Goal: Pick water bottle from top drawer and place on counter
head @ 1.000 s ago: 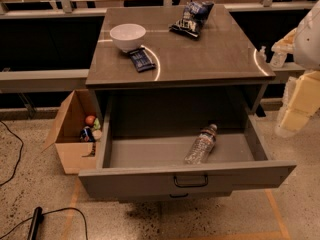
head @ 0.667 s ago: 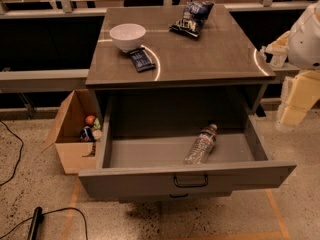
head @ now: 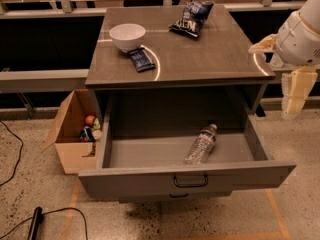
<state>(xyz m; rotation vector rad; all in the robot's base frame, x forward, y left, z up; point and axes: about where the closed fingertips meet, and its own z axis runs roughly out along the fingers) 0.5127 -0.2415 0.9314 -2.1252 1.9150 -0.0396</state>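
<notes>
The water bottle [head: 201, 145] is clear with a dark cap. It lies on its side in the open top drawer [head: 135, 176], right of centre, cap pointing to the back right. The drawer is pulled fully out, with its dark handle [head: 190, 181] at the front. The counter [head: 200, 54] is the grey-brown top above it. My gripper [head: 261, 45] is at the end of the white arm on the right. It hovers at the counter's right edge, well above and to the right of the bottle, holding nothing I can see.
On the counter stand a white bowl [head: 127, 36], a dark snack bar [head: 141, 59] and a blue chip bag [head: 191, 18]. An open cardboard box [head: 70, 134] with small items sits on the floor left of the cabinet. A cable lies on the floor at lower left.
The gripper has shifted slightly lower along the counter's right edge. The bottle and drawer have not moved.
</notes>
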